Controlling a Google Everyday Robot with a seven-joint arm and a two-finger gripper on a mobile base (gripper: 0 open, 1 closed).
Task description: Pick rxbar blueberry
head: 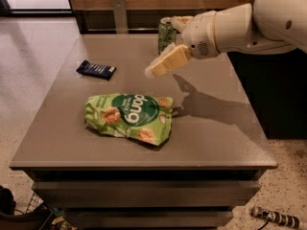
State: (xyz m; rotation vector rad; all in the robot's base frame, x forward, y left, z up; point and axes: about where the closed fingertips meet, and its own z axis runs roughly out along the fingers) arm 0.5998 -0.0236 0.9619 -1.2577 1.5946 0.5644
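The rxbar blueberry (96, 69) is a small flat dark navy bar with white text. It lies on the grey table (216, 128) at the far left. My gripper (163, 47) hangs above the table's far middle, well to the right of the bar and clear of it. It is open and empty. One cream finger (165, 63) points down and left; the other shows near the top of the can.
A large green "dang" chip bag (129, 116) lies in the middle of the table, nearer than the bar. A green drink can (165, 35) stands at the back, partly behind my gripper. A dark cabinet (273, 90) is to the right of the table.
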